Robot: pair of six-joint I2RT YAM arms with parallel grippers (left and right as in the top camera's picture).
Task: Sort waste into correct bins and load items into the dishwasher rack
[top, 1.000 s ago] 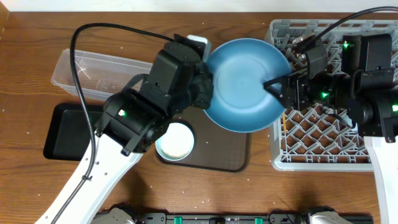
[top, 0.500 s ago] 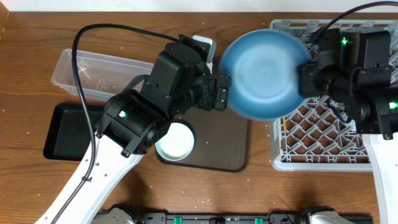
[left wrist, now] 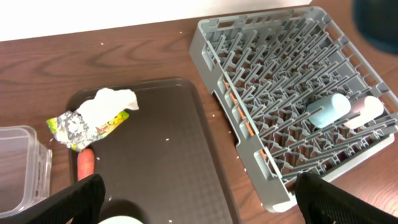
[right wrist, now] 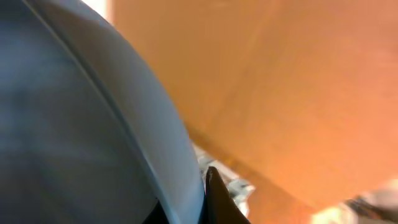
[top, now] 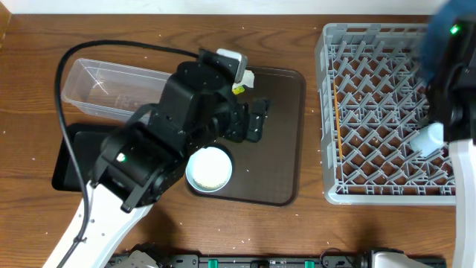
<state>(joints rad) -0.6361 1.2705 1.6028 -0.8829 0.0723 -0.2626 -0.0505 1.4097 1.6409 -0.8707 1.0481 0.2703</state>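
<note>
Your dishwasher rack (left wrist: 258, 165) holds the blue cup (left wrist: 328, 111) and pink cup (left wrist: 364, 112) — left jaws gape empty, right jaws clamp the dark blue dish (right wrist: 74, 124).

**Colours on my feeds**

The tabletop (top: 30, 82) reads as warm brown wood grain; the dishwasher rack (top: 326, 89) is plain grey with a diamond-lattice floor; the serving tray (top: 282, 112) is dark brown; the tub (top: 82, 82) is clear; the shallow tray (top: 71, 160) is black; the bowl (top: 209, 168) looks creamy white inside. I also see a white tissue (left wrist: 112, 101); a green-yellow printed wrapper (left wrist: 78, 127); an orange carrot (left wrist: 85, 165); a pale blue cup (left wrist: 328, 111); a pink cup (left wrist: 365, 112); a dark blue dish (left wrist: 379, 25).
</note>
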